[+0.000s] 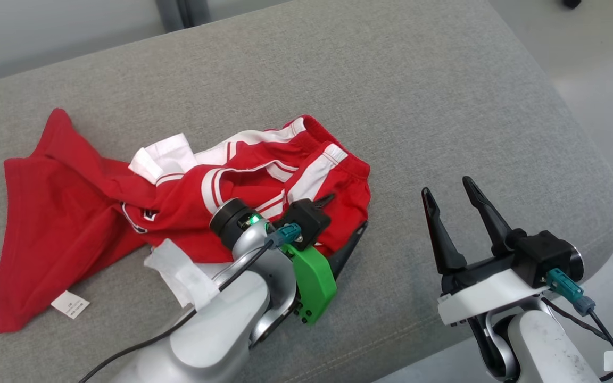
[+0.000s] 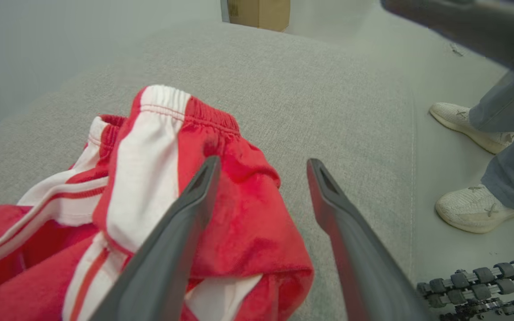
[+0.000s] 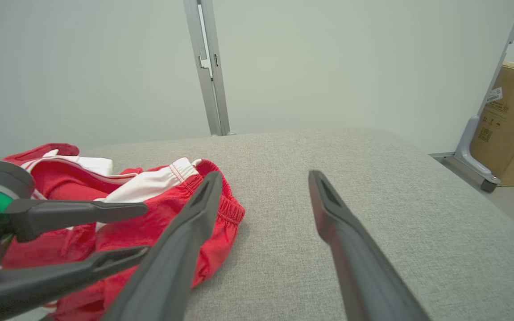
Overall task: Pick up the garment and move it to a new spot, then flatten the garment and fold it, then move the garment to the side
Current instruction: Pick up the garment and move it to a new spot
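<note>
Seeing one red-and-white garment lying crumpled on the left half of the grey cushion. Finding the left gripper at its right end, both fingers spread, grasping nothing; the right gripper hanging over bare cushion nearer the right edge, fingers likewise released.

no legible text on any label
</note>
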`<state>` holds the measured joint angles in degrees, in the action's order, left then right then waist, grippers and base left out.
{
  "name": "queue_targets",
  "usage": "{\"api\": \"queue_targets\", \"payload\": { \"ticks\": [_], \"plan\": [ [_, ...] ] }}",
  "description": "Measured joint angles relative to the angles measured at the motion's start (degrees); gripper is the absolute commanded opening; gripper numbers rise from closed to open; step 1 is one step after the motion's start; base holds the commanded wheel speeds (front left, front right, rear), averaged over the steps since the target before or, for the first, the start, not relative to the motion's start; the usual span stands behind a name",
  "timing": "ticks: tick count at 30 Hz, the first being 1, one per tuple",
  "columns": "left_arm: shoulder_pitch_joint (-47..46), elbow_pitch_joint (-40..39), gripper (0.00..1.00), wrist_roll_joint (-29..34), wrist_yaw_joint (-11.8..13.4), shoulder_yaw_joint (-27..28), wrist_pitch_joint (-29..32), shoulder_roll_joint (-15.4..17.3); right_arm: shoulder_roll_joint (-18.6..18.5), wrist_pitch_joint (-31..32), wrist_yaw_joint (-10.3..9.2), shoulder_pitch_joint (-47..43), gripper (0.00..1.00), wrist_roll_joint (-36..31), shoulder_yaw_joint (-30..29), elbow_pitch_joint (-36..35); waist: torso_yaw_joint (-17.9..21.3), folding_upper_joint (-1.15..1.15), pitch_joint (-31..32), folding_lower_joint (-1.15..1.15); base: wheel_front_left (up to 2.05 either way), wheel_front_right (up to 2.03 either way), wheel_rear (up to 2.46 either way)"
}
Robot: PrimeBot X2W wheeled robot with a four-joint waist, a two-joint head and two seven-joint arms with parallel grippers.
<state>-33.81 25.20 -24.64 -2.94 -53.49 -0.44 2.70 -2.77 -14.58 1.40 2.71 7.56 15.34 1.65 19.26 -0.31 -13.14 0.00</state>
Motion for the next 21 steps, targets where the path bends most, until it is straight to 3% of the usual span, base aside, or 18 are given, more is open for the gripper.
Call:
{"api": "queue_targets", "payload": {
  "ticks": [6,13,16,21],
  "plan": [
    [-1.44,-6.03,1.0,-3.43,1.52,1.82,-2.92,-0.07,0.01,0.0,0.01,-0.01,1.0,-0.18,-0.7,-0.01,-3.14,0.0,0.65,0.0,0.0,0.0,0.0],
    [-2.42,-5.6,1.0,-3.37,6.12,7.91,-3.92,0.0,-0.05,0.0,0.01,-1.27,1.0,-0.65,-2.01,0.08,-7.5,0.0,2.08,0.0,0.0,0.0,0.0],
    [-1.64,-5.11,1.0,-3.64,7.57,10.21,-3.9,1.36,-0.18,0.0,0.01,-2.44,1.0,-0.88,-2.33,0.1,-9.45,0.0,2.77,0.0,0.0,0.0,0.0],
    [0.71,-2.23,1.0,-4.43,9.06,15.37,-3.64,7.0,-0.48,0.0,0.02,-3.49,1.0,-1.15,-2.37,0.08,-12.61,0.0,3.72,0.0,0.0,0.0,0.0]
  ]
}}
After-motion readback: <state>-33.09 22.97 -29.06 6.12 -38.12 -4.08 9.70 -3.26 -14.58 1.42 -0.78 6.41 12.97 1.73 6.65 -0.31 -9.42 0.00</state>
